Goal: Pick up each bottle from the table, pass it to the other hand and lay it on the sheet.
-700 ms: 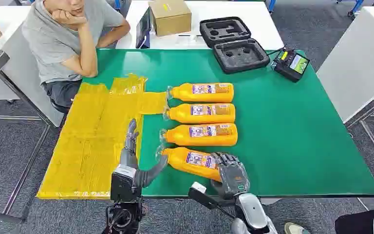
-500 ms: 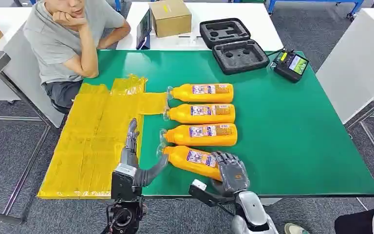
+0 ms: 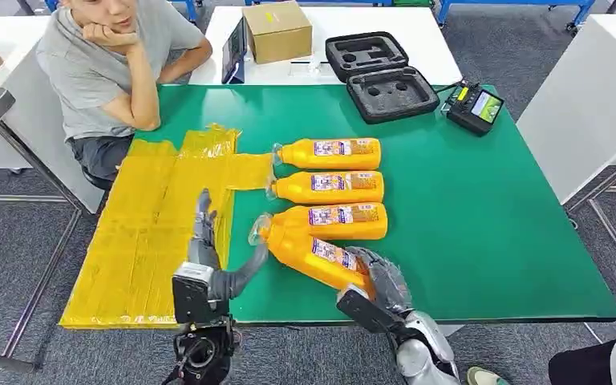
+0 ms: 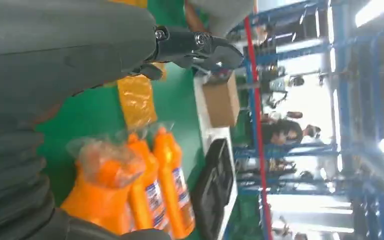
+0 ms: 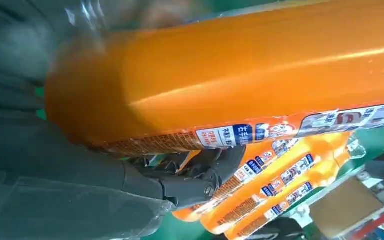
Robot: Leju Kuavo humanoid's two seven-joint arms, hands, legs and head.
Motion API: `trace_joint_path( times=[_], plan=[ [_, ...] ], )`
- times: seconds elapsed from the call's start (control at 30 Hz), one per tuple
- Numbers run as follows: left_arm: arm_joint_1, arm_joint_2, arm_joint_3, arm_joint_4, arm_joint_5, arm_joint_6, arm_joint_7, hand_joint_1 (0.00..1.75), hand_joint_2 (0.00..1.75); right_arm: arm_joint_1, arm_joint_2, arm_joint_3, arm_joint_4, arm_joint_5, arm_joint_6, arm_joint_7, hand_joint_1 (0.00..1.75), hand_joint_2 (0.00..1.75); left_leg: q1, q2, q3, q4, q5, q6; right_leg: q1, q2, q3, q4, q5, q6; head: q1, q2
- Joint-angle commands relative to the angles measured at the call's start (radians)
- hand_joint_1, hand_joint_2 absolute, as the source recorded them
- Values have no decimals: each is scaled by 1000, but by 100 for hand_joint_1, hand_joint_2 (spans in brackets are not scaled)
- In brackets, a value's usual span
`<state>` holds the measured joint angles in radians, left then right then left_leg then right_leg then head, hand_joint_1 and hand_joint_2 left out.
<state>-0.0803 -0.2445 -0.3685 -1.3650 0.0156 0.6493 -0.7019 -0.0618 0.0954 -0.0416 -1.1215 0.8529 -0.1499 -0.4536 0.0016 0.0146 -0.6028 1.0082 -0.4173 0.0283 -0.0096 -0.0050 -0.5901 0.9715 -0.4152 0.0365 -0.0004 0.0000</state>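
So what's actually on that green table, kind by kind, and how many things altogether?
Orange bottles: 4, one gripped by the right hand, three lying in a row
Yellow sheet: 1
Black foam-lined case: 1
Small device with a screen: 1
Total: 7

The left hand is showing grey fingers and a thick grey thumb on a black boxy wrist. The right hand is dark grey with a black wrist block, and its arm is looking shiny silver.
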Motion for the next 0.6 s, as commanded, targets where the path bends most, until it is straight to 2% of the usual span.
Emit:
trace_joint_path(
  times=[0.03,0.33,0.43,0.6],
  plan=[
    [-3,2,28,-27,-11,24,4,0,175,36,22,-48,63,-58,35,-24,175,175,1,-4,2,-1,-1,-2,1,-2,3,-1,-2,-1,0,0],
    [9,3,20,-49,-25,46,4,0,175,36,28,-67,53,-126,20,-72,175,175,1,-3,0,-1,-1,-1,0,-2,2,-1,-1,-1,0,0],
    [2,-11,36,59,57,-57,4,0,175,42,38,-79,28,-185,-2,-128,175,175,1,-3,1,-2,-1,-2,0,-2,3,-2,-2,-2,0,0],
    [-3,-16,40,108,90,-94,4,0,175,52,45,-81,-4,-210,-8,-144,175,175,0,-4,-1,-1,-1,-2,0,-1,1,-1,-2,-1,0,0]
  ],
)
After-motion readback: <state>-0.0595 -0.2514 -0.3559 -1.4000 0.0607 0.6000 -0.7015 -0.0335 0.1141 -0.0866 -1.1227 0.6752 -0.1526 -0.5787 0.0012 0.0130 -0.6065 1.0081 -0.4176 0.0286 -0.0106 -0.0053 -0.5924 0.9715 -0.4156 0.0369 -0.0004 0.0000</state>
